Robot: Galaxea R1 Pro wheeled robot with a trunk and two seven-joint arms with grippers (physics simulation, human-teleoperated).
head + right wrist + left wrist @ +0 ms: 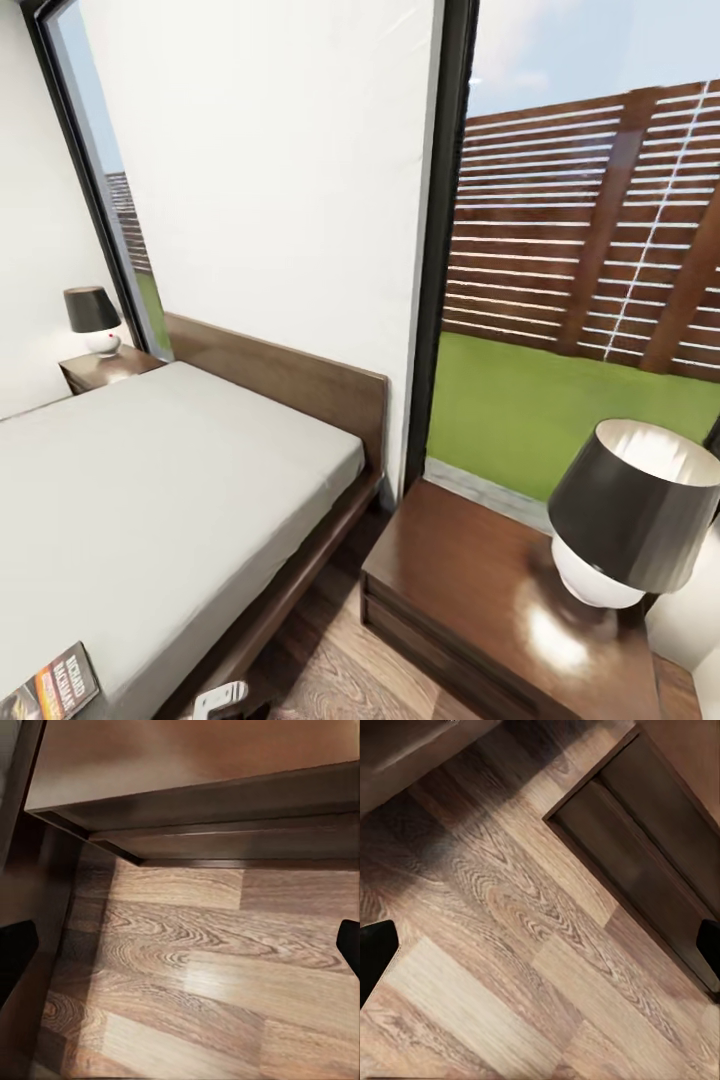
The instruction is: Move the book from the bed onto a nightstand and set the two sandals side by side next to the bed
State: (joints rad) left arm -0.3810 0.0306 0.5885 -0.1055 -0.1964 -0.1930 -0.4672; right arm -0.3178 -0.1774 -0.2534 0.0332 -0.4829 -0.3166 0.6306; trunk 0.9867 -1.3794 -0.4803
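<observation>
Book (50, 690) on bed (150, 490); nightstand (480, 590) beside.

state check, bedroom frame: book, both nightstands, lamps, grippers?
book: flat on the bed's mattress, near corner, not yet moved
near nightstand: drawer shut, lamp on top
near lamp: upright
far nightstand: carries a lamp
far lamp: upright
left gripper: open, empty, over floor
right gripper: open, empty, over floor
</observation>
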